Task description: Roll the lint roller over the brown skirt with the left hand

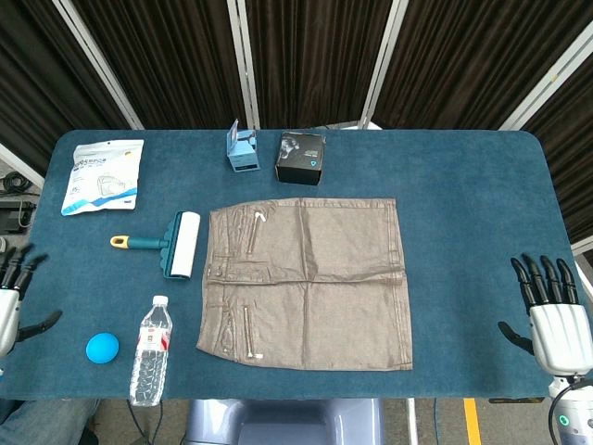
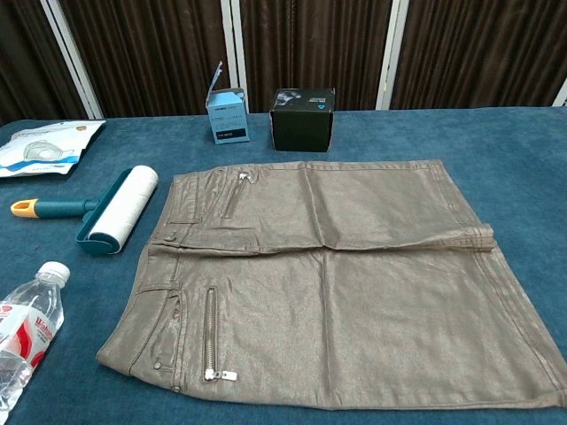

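Observation:
The brown skirt (image 1: 308, 282) (image 2: 328, 274) lies flat in the middle of the blue table, zippers toward its left side. Just left of it rests the lint roller (image 1: 176, 245) (image 2: 111, 211), a white roll in a teal frame with a yellow-tipped handle pointing left. My left hand (image 1: 13, 295) hovers at the table's left edge, fingers spread, holding nothing, well away from the roller. At the right edge my right hand (image 1: 551, 311) is open too, fingers apart. The chest view shows neither hand.
A water bottle (image 1: 151, 350) (image 2: 22, 328) lies near the front left beside a blue ball (image 1: 102, 348). A packet of masks (image 1: 102, 175) (image 2: 40, 147) sits at the back left. A small blue box (image 1: 244, 148) (image 2: 227, 115) and a black box (image 1: 301, 158) (image 2: 302, 118) stand behind the skirt.

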